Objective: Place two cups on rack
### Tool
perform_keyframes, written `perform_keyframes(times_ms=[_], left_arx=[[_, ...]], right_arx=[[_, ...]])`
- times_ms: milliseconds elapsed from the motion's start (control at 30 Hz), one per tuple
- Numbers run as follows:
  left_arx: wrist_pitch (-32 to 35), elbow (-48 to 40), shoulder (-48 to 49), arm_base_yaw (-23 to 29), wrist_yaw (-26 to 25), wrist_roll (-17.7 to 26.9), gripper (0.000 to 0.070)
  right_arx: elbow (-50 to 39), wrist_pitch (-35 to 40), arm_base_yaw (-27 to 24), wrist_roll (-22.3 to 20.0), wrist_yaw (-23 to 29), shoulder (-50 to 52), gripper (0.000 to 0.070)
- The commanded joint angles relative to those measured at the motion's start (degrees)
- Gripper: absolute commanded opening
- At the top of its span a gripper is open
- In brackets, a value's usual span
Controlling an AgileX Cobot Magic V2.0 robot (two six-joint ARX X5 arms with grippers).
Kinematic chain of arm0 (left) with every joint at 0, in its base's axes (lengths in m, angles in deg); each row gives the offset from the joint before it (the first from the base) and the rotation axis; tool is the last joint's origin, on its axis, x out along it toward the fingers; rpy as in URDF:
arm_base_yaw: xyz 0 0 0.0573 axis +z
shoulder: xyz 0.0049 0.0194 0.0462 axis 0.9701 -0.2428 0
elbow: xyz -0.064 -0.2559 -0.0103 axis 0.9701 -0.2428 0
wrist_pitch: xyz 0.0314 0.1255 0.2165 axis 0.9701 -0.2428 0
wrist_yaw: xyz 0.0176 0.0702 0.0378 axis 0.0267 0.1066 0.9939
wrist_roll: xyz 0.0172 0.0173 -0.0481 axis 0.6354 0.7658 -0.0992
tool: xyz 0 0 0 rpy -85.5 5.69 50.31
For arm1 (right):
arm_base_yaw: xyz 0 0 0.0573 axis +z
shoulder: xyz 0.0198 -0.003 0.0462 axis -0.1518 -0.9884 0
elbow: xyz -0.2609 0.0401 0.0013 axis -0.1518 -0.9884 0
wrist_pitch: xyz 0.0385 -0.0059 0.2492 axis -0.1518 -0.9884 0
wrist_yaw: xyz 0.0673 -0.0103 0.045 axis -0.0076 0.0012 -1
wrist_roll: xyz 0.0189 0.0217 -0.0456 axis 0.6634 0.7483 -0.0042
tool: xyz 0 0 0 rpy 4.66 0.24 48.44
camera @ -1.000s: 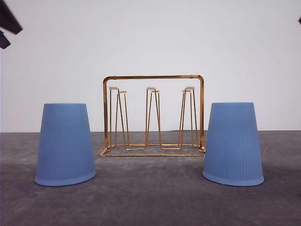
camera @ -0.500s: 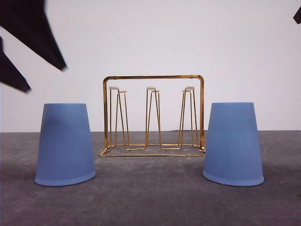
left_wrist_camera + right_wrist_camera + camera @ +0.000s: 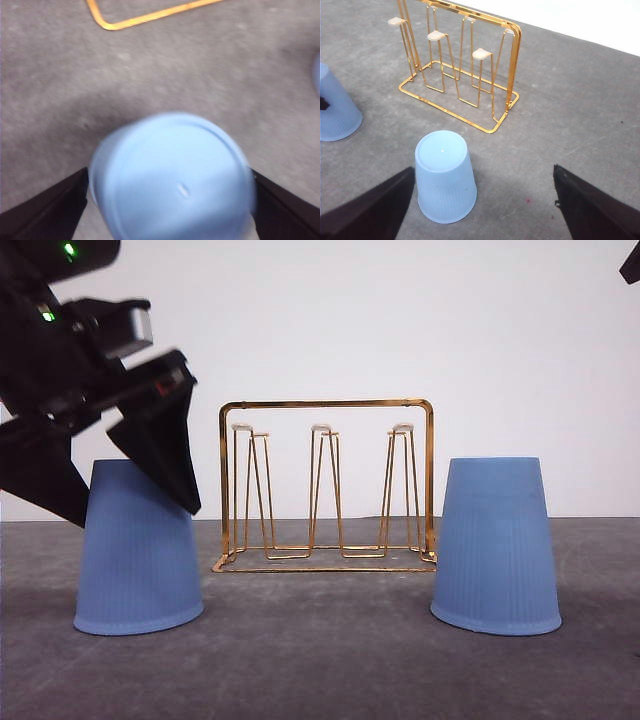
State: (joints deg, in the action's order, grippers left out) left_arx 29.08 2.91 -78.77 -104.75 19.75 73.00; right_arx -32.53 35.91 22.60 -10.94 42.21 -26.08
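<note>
Front view shows the left gripper (image 3: pixel 125 490), fingers spread wide, straddling the top of the left cup (image 3: pixel 138 550), which stands inverted on the counter (image 3: pixel 320 660) beside the rack (image 3: pixel 327 485). Judging by this, the first pick is under way; next it needs lowering and closing. The right gripper (image 3: pixel 480 210) hangs open up and to the right of the right cup (image 3: pixel 445 175).

left tool (image 3: pixel 125 500) lowered, now straddling left cup (image 3: pixel 138 550)

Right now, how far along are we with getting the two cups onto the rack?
Nothing is placed yet: the rack holds no cups, and both stand upside down on the table. In hand: the left gripper is open, straddling the left cup, not closed on it. The right gripper is open, higher than the right cup and off to its right. Both grasps and both placements are left.
</note>
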Motion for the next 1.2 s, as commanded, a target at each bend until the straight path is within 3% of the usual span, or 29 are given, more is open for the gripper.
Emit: perform_keyframes(times_ms=[0, 100, 200, 433, 733, 1167], left_arx=[[1.34, 1.27, -1.21, -0.52, 0.27, -0.15, 0.0557], [1.69, 1.27, -1.4, -0.59, 0.27, -0.15, 0.0431], [1.23, 1.35, -1.38, -0.7, 0.23, -0.17, 0.0376], [-7.1, 7.15, -1.38, -0.7, 0.34, -0.15, 0.0375], [-21.14, 24.31, -2.27, -0.7, 4.49, 0.06, 0.0384], [-20.45, 45.72, -14.88, 0.83, 7.92, 0.52, 0.0384]], right_arx=[[0.5, 0.66, 0.24, 0.22, 0.02, -0.15, 0.0563], [0.5, 0.68, 0.24, 0.22, 0.02, -0.15, 0.0563], [0.5, 0.74, 0.24, 0.22, 0.02, -0.15, 0.0563], [0.5, 0.79, 0.24, 0.22, 0.02, -0.15, 0.0563], [0.5, 0.85, 0.24, 0.22, 0.02, -0.17, 0.0563], [0.5, 1.01, 0.24, 0.22, 0.02, -0.17, 0.0563]])
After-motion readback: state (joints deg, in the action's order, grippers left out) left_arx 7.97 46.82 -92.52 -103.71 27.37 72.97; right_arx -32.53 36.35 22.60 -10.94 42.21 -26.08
